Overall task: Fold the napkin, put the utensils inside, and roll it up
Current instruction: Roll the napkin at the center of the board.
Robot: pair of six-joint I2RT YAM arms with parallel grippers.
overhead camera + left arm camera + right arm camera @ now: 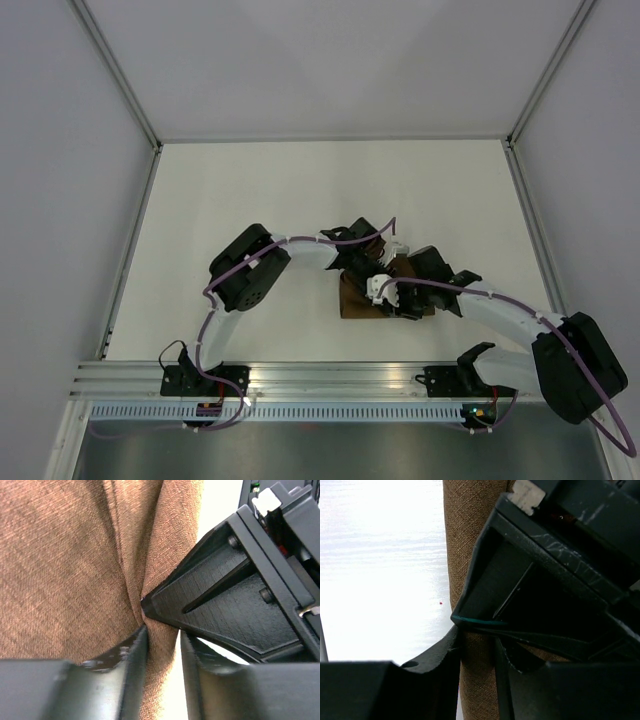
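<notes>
Brown napkin [352, 300] is bunching mid-tabletop [250, 200]; left claw [160, 645] is straddling its fold narrowly, grip unclear; right claw [477, 655] is pinching the edge; best be pulling evenly, keeping cloth taut.

1. On the table [300, 190] the napkin [352, 303] lies bunched a little right of the middle, nearer to the arm bases than to the far edge.
2. Both arms meet over it, one from each side.
3. A fold of the cloth stands between the fingers of the left gripper [162, 630] — most of the cloth spreads to the left of it.
4. One finger [215, 595] of the right gripper [478, 635] comes from the right; its tip touches that same fold.
5. A narrow strip of the napkin runs between the right gripper's own fingers — bare table lies to its left.
</notes>
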